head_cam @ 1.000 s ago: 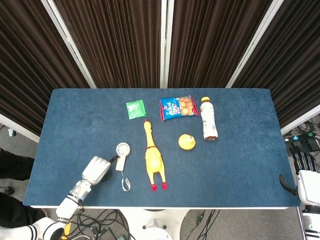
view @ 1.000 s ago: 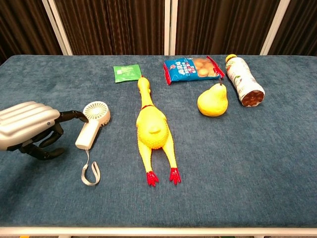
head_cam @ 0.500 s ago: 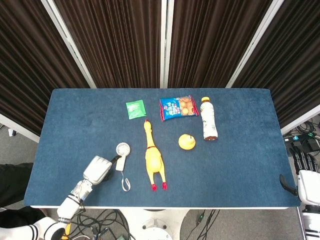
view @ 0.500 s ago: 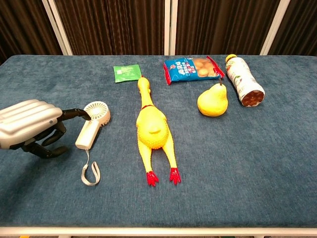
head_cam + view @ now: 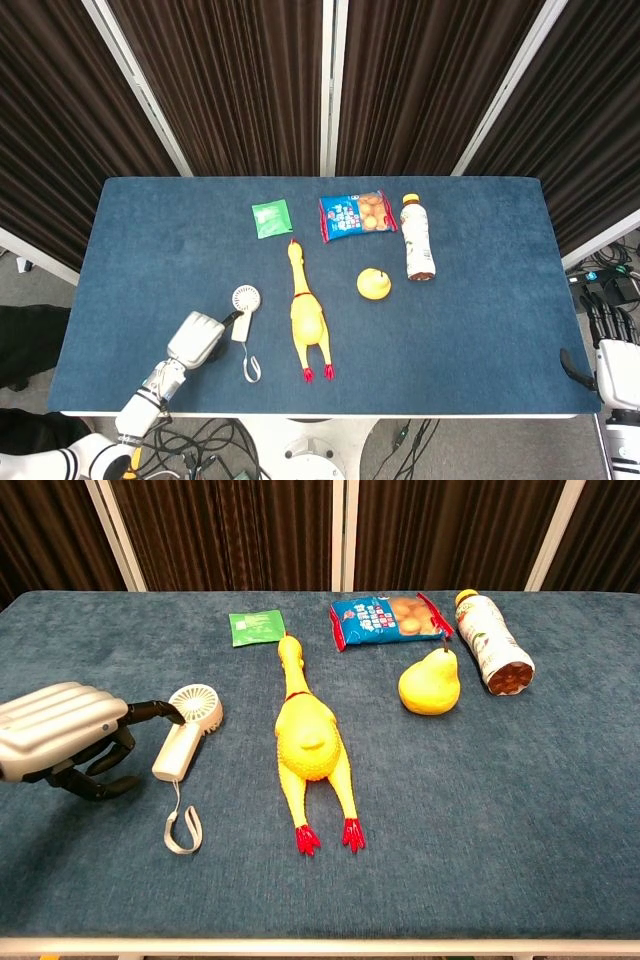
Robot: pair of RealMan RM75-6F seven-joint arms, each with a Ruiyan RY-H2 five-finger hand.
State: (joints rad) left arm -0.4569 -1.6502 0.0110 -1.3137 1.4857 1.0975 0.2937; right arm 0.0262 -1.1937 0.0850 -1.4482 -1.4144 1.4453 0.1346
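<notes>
Down at the lower left, the left hand [image 5: 60, 738] lies palm-down with fingers spread, holding nothing, one fingertip touching the handheld fan [image 5: 187, 730] just left of the rubber chicken [image 5: 310, 745]; the right hand [image 5: 612, 345], at the right edge off the table, cannot be read.

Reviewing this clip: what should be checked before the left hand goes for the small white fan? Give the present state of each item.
1. Left hand beside the handheld fan, holding nothing: ok.
2. Contact between its fingertip and the fan: cannot tell.
3. Fan lying flat, wrist strap free on the table: ok.
4. Rubber chicken apart from the fan: ok.
5. Right hand off the table edge, out of the way: ok.
</notes>
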